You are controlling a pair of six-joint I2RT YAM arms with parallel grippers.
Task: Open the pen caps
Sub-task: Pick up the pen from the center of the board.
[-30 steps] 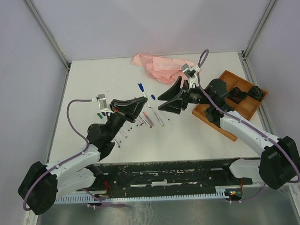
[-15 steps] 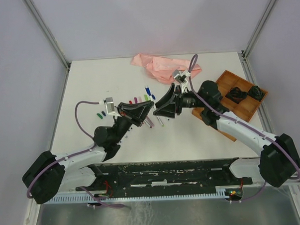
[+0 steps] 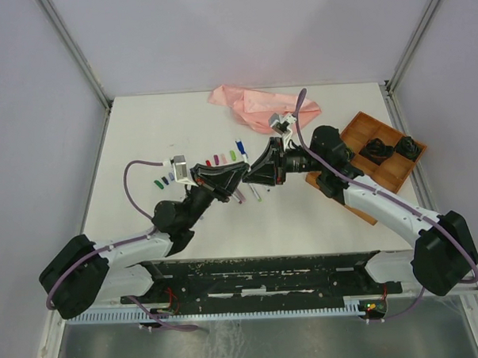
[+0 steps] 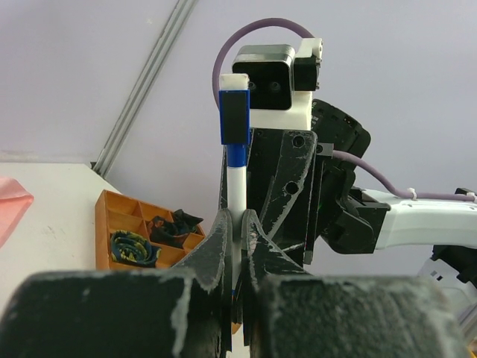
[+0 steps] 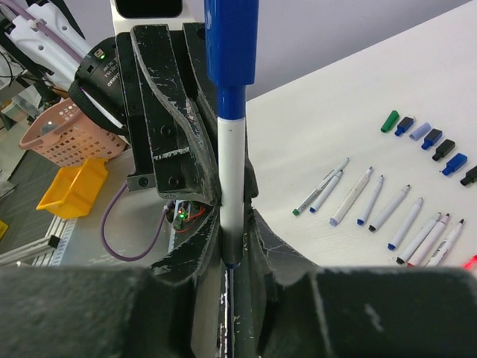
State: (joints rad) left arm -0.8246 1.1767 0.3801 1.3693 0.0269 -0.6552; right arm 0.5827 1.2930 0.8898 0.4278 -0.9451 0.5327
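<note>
Your left fingers [image 4: 212,246] clamp the thin white plastic pen barrel [image 4: 237,194] under its blue cylindrical plastic cap [image 4: 234,118], and your right fingers [image 5: 264,250] look closed on that barrel too, under the cap, so pulling could drag the barrel loose, cap unopened.

Pen barrel [image 5: 232,186] smooth white plastic, its pen cap [image 5: 231,45] glossy blue plastic; left hand [image 4: 237,218] matt black plastic, scuffed pale along the edges; table [image 3: 142,136] matt white; tray [image 3: 364,127] orange-brown wood; pink bag [image 3: 256,107] thin and crinkled.
</note>
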